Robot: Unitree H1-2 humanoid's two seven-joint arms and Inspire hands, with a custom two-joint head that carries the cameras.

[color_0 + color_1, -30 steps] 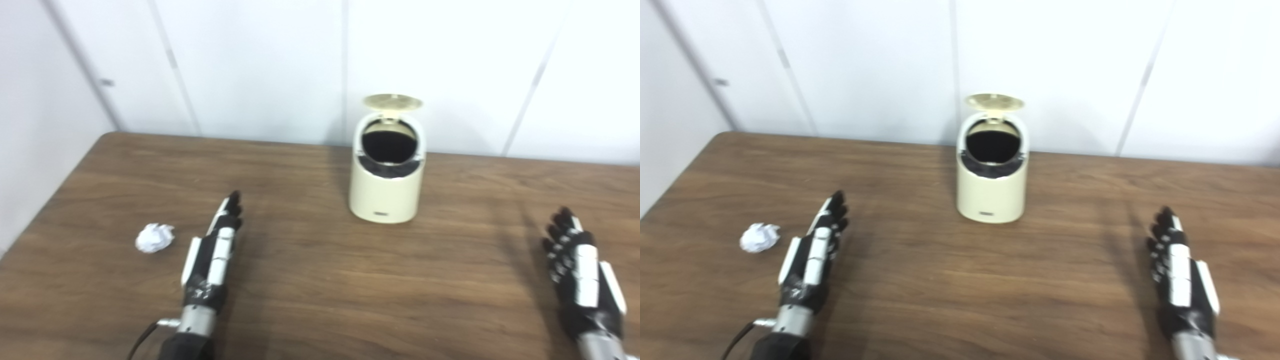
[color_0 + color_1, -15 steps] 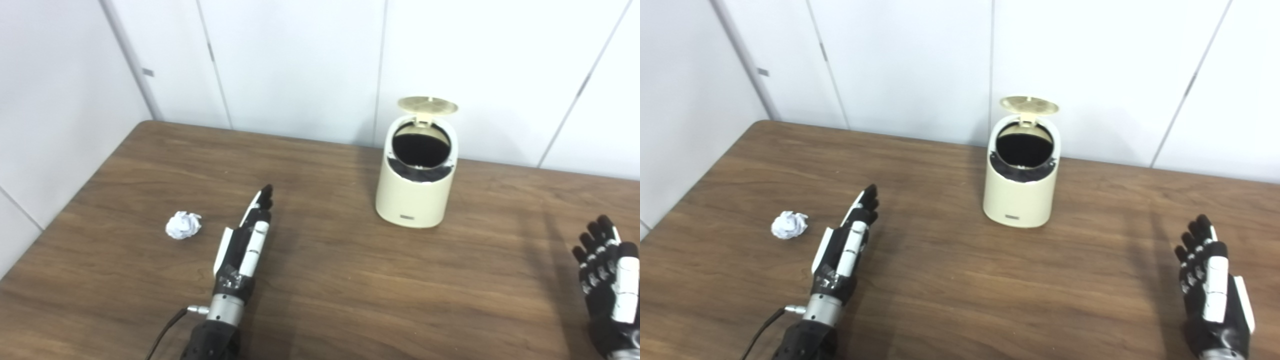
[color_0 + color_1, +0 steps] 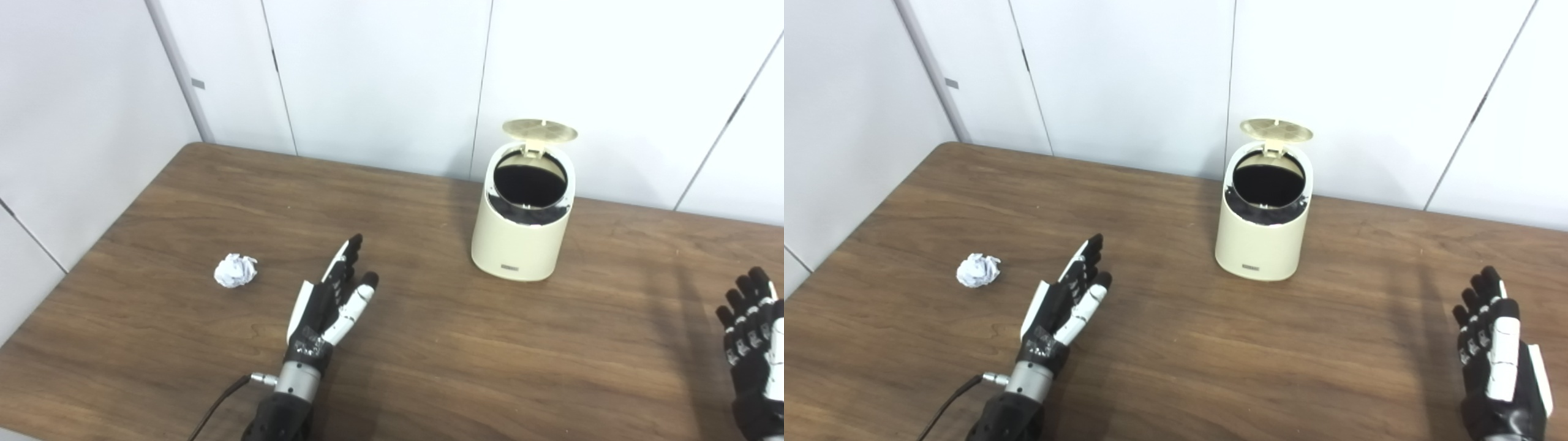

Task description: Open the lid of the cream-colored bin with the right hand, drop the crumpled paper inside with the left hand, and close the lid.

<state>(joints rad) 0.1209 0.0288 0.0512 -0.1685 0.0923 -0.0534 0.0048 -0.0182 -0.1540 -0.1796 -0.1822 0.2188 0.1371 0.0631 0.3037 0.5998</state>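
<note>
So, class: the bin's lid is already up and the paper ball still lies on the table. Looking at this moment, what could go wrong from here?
1. The crumpled paper is small and light, lying left of the open left hand; a sideways approach may knock it away rather than grasp it.
2. The cream-colored bin has a narrow, slanted mouth, so a drop released off-centre may bounce out.
3. The raised lid stands behind the opening; a high carry could bump it shut. The right hand waits far off.

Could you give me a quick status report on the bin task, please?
Left hand open, empty; right hand open, idle. Bin lid up. Crumpled paper on table, untouched. Path clear.
</note>
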